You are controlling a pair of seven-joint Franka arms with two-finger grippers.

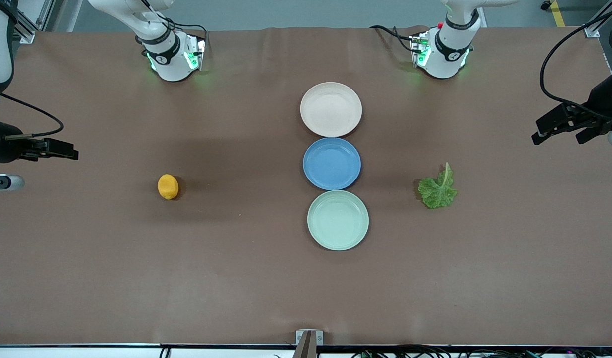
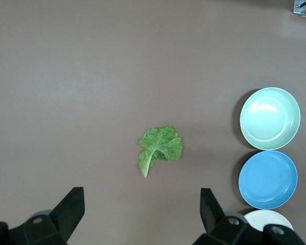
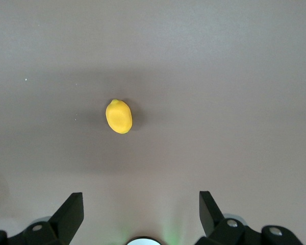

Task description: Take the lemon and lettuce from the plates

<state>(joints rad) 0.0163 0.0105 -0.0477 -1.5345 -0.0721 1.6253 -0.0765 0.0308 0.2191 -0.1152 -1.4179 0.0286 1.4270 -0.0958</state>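
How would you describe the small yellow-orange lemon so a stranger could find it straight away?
Start at the column of three round plates mid-table and take the middle blue plate. Move toward the right arm's end across bare brown table to the small oval yellow-orange lemon. It lies alone on no plate, the only yellow thing.

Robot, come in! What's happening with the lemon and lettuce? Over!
Left gripper and right gripper open, up high. Lemon and lettuce on table, off the plates. Nothing in the way.

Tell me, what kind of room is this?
Probably a robot lab, not a kitchen. Two robot arms are bolted to a brown table, cables trail along its edges, and three plates, a lemon and a lettuce leaf are set out for practice.
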